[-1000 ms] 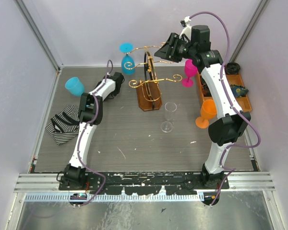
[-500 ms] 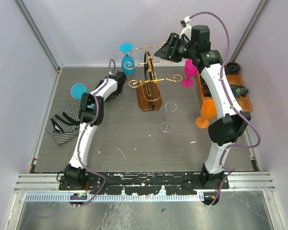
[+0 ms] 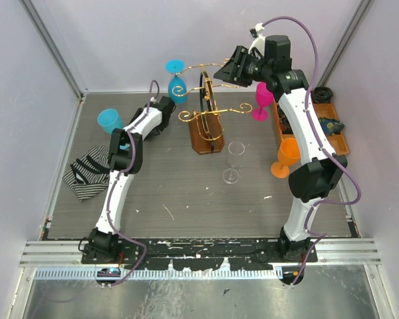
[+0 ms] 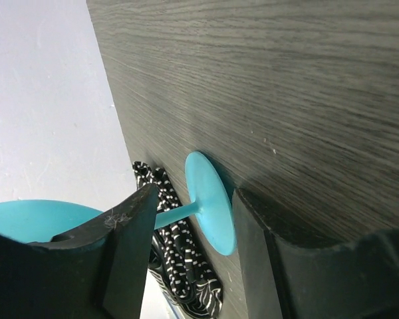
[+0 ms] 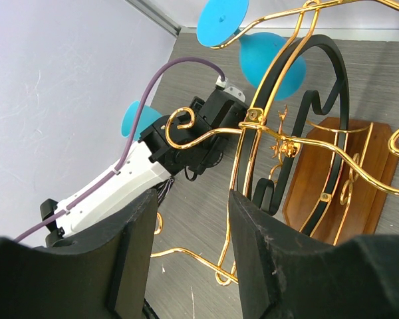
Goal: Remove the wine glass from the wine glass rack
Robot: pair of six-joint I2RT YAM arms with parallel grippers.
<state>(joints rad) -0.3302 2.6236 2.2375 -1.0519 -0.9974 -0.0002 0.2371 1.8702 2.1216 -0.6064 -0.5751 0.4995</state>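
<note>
A cyan wine glass (image 3: 108, 120) stands upright on the table at the far left, its round foot (image 4: 211, 203) flat on the wood. My left gripper (image 4: 196, 199) is open around its stem, and neither finger touches it. The wine glass rack (image 3: 206, 116), gold wire on a brown wooden base, stands at the middle back. A second cyan wine glass (image 3: 177, 83) hangs upside down from its left arm (image 5: 272, 60). My right gripper (image 3: 223, 72) hovers open and empty at the rack's top right, with gold wire (image 5: 279, 143) just beyond its fingers.
A clear glass (image 3: 234, 159) stands in front of the rack. A pink glass (image 3: 261, 101) and an orange glass (image 3: 284, 158) stand at the right beside an orange tray (image 3: 332, 133). A striped cloth (image 3: 86, 171) lies at the left, near the wall.
My left gripper has opened and let go of the cyan glass, which went from tilted to standing upright on the table. The right arm has not moved.
</note>
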